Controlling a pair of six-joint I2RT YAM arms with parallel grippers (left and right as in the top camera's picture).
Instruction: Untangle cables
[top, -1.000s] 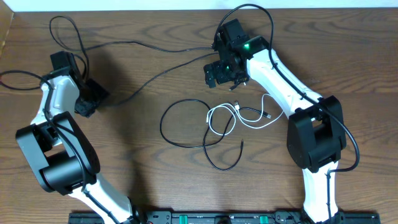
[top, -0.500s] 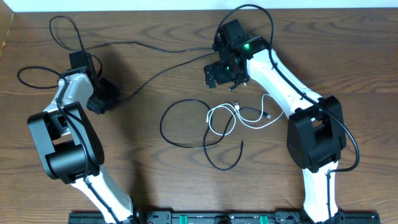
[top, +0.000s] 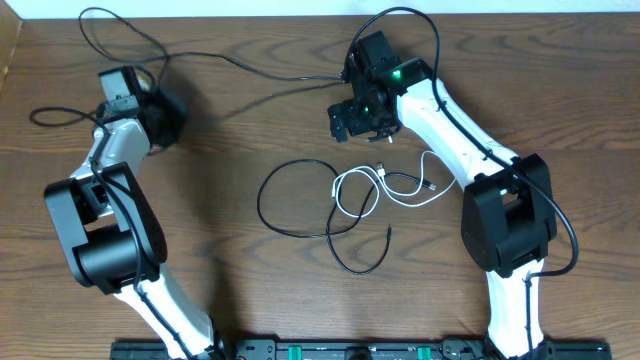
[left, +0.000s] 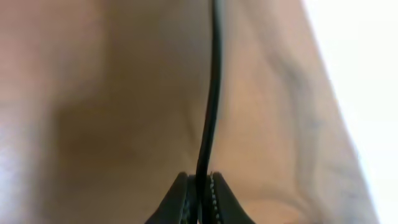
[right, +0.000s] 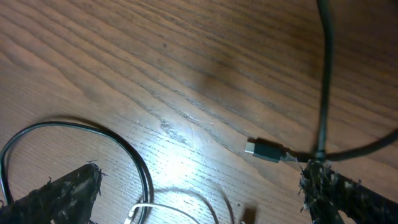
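Overhead camera looks straight down on the wooden table (top: 250, 300), with the left arm (top: 100, 240) and right arm (top: 505, 225) entering from the bottom edge. Left wrist camera sits very close and blurred, sighting past its fingertips (left: 177, 196) along a long black cable (left: 213, 74). Right wrist camera tilts down near the tabletop. Its looped black cable (right: 68, 123) also appears mid-frame overhead, below the right gripper (top: 355, 118).
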